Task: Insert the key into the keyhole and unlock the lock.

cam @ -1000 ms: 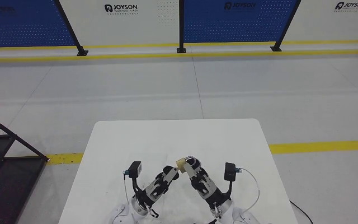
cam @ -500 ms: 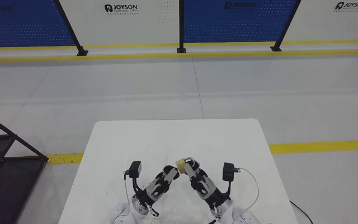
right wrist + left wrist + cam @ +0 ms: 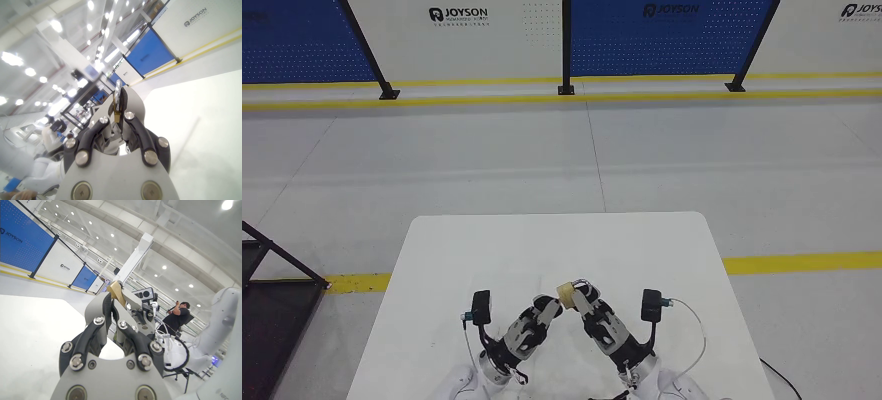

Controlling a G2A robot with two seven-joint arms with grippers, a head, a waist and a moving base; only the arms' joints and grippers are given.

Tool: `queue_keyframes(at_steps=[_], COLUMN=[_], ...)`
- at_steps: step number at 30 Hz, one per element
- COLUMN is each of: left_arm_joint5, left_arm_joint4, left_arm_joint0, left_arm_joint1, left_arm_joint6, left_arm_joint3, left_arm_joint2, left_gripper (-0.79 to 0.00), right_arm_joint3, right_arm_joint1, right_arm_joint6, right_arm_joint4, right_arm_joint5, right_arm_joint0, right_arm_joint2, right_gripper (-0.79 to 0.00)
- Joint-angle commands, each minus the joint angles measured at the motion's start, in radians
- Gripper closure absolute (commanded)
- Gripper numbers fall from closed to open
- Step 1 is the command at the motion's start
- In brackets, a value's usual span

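The small brass lock (image 3: 567, 292) is held up above the white table (image 3: 542, 240), near its front edge. My right gripper (image 3: 580, 297) is shut on it; in the right wrist view the silver shackle (image 3: 118, 91) and the brass body (image 3: 116, 115) stand edge-on between its pads. My left gripper (image 3: 553, 303) meets the lock from the other side. In the left wrist view its fingertips (image 3: 108, 300) are pressed together right against the brass lock (image 3: 117, 292). The key is pinched between the pads, and only a dark sliver of it shows there.
The bare white tabletop (image 3: 622, 250) stretches ahead of both grippers to its far edge. A thin cable (image 3: 689, 312) loops beside the right arm. A black frame (image 3: 272, 262) stands off the table's left side.
The two grippers stay joined at the lock. The left arm's wrist has turned slightly; the lock has barely moved.
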State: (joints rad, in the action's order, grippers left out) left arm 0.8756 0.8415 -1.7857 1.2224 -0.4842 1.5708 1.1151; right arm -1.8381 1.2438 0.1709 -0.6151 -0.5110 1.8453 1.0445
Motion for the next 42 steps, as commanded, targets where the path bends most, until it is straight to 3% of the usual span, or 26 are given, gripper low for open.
queue_keyframes(at_steps=[1,10,16,27,35,36,37,39,41,42], left_arm_joint5=[-0.031,-0.226,-0.355,-0.555,-0.546,-0.538,-0.525,-0.497,-0.443,-0.413], left_arm_joint4=[0.086,0.393,0.522,0.638,0.619,0.61,0.6,0.581,0.544,0.524], left_arm_joint0=[-0.003,0.012,0.035,0.077,0.084,0.084,0.082,0.078,0.071,0.067], left_arm_joint1=[0.004,0.019,0.026,0.035,0.037,0.037,0.037,0.036,0.034,0.032], left_arm_joint6=[-0.072,-0.367,-0.496,-0.625,-0.64,-0.638,-0.636,-0.63,-0.619,-0.613], left_arm_joint3=[-0.002,-0.05,-0.094,-0.153,-0.164,-0.164,-0.163,-0.16,-0.151,-0.143], left_arm_joint2=[-0.004,-0.04,-0.071,-0.105,-0.126,-0.127,-0.129,-0.131,-0.133,-0.131], left_gripper=[0.0,0.0,0.0,0.0,0.0,-0.055,-0.369,-0.64,-0.785,-0.785], right_arm_joint3=[-0.001,-0.005,-0.006,-0.007,-0.007,-0.008,-0.008,-0.009,-0.008,-0.009], right_arm_joint1=[-0.001,-0.003,-0.004,-0.007,-0.008,-0.009,-0.009,-0.009,-0.009,-0.009], right_arm_joint6=[-0.001,-0.001,-0.006,-0.015,-0.013,-0.009,-0.004,0.004,0.01,0.015], right_arm_joint4=[0.001,0.008,0.01,0.014,0.02,0.021,0.021,0.024,0.025,0.026], right_arm_joint5=[0.002,0.002,0.004,0.004,0.004,0.003,0.003,0.0,0.001,0.0], right_arm_joint0=[0.001,0.003,0.003,0.001,-0.001,-0.001,0.0,0.001,0.002,0.002], right_arm_joint2=[0.0,0.002,0.003,0.002,0.004,0.004,0.006,0.007,0.009,0.01], right_gripper=[0.0,0.0,0.0,0.0,0.0,0.0,0.0,0.0,0.0,0.0])
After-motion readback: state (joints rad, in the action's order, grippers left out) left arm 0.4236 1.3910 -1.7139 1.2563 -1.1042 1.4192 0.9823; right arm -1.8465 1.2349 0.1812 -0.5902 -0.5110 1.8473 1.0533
